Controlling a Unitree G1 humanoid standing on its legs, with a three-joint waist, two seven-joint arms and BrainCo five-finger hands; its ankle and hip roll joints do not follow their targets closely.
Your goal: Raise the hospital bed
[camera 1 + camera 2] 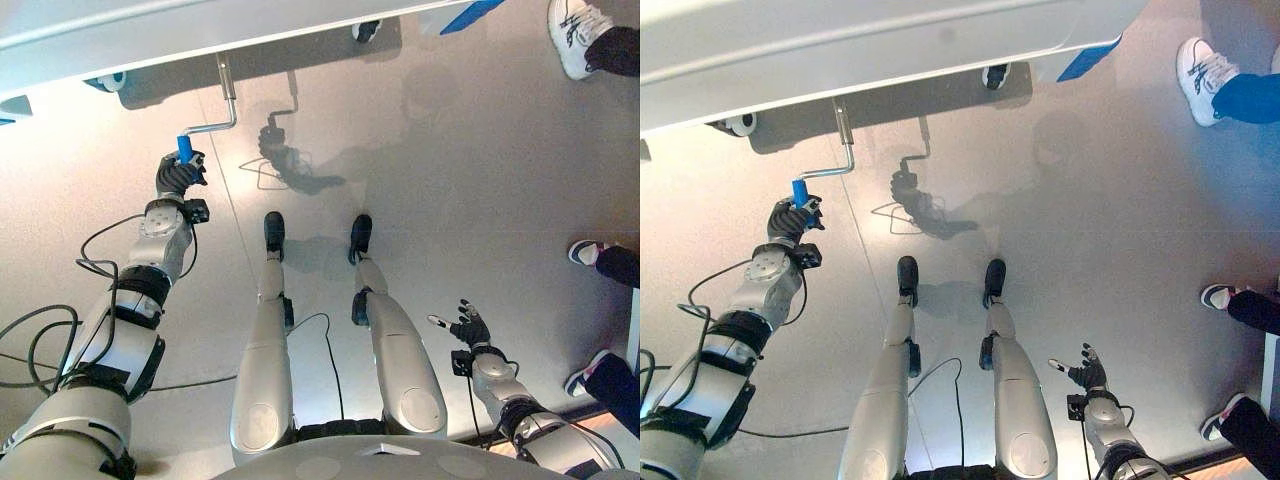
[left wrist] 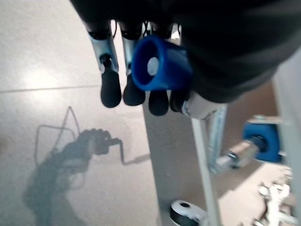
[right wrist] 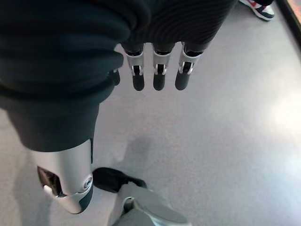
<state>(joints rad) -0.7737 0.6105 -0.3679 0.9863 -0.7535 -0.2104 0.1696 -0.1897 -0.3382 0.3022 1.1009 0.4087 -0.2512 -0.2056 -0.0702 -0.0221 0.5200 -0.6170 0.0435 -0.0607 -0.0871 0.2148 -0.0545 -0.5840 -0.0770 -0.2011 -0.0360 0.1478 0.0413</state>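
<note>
The hospital bed (image 1: 200, 35) ran along the far edge of the floor (image 1: 450, 180), and everything else lay nearer than it. Under its near left edge hung a metal crank (image 1: 225, 100) ending in a blue handle (image 1: 184, 148). The left hand (image 1: 178, 175) had its fingers (image 2: 110, 89) curled round that handle. Well right of the crank and far from the bed, the right hand (image 1: 468, 326) hung over bare floor, fingers straight and loosely spread, holding nothing. A person's shoes (image 1: 575, 35) stood right of the bed's end.
</note>
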